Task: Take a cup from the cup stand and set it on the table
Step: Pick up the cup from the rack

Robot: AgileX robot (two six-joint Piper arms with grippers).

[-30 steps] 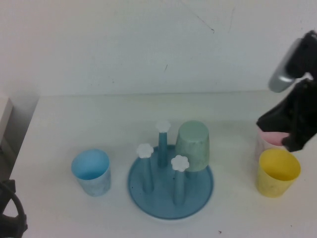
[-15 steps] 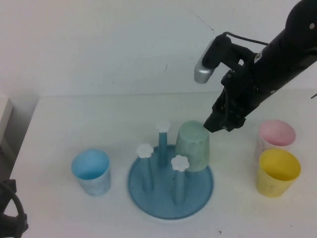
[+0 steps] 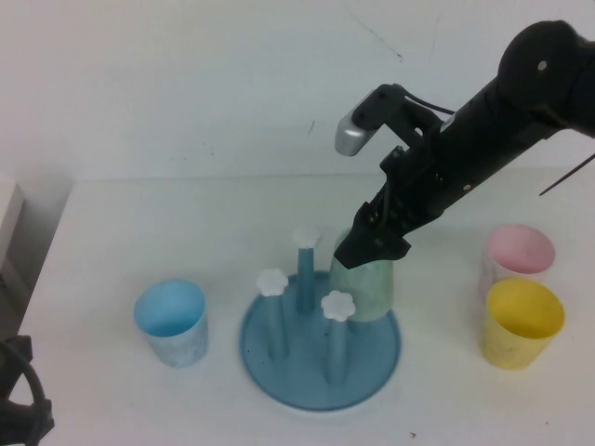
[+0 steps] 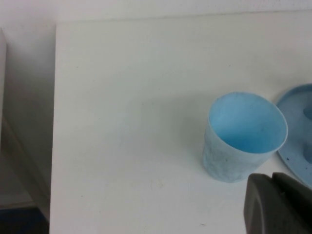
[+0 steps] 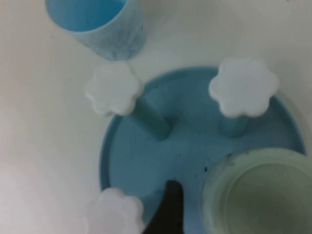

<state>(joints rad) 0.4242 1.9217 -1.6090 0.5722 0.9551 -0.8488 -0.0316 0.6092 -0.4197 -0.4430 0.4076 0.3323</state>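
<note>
The sage-green cup [image 3: 365, 289] sits upside down on one peg of the blue cup stand [image 3: 311, 376], at its far right side. My right gripper [image 3: 372, 244] hovers at the cup's top, open; in the right wrist view one dark finger [image 5: 168, 209] shows beside the cup [image 5: 261, 195], with the stand's base [image 5: 146, 161] below. The other finger is out of view. My left gripper [image 4: 279, 204] is shut and empty, high at the near left, by the light blue cup [image 4: 243, 136]. The white table [image 3: 186, 223] lies under everything.
Three white flower caps [image 3: 306, 237] [image 3: 271, 282] [image 3: 338, 305] top the bare pegs. The light blue cup [image 3: 171, 321] stands left of the stand. A yellow cup [image 3: 522, 322] and a pink cup [image 3: 519, 251] stand at the right.
My right arm has swung left from beside the pink and yellow cups and come down over the sage-green cup. The cups and the stand have not moved.
</note>
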